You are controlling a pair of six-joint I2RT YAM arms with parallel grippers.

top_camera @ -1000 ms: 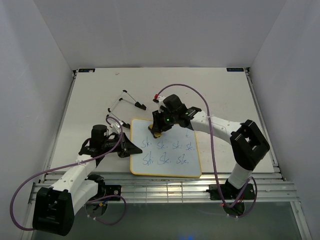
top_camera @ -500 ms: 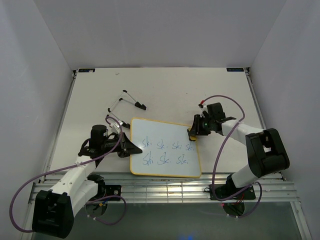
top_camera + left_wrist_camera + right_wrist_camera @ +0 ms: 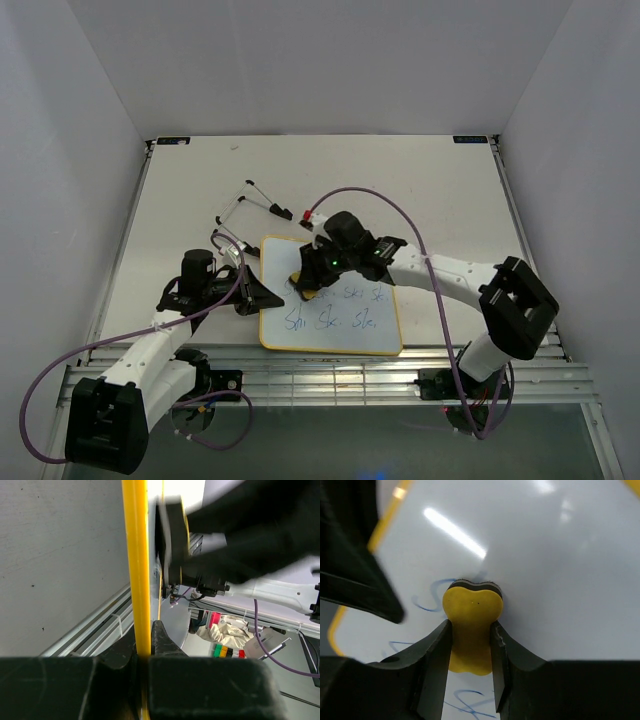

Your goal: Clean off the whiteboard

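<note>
**Eraser pressed to the board's upper left, left arm clamping the frame**

The whiteboard is held up off the surface, close to its near edge and between the two arms. It has a thin yellow frame and rounded corners. Two rows of blue handwriting run across its lower half.

The left pincer is clenched on the board's left edge. In the left wrist view the yellow frame runs straight down between the two dark fingers, which close against it on either side.

The right arm reaches in from the right side, over the board. The right pincer is grasping a small yellow eraser. In the right wrist view its two fingers squeeze the narrow waist of the eraser, whose dark pad rests against the white face at the left end of the upper row of writing. Blue strokes show just left of the eraser and below it, while the board above and to the right of it is bare white.

On the surface beyond the board's far left corner lies a thin black and white wire piece, apart from the board. A purple cable loops over the right arm
</note>
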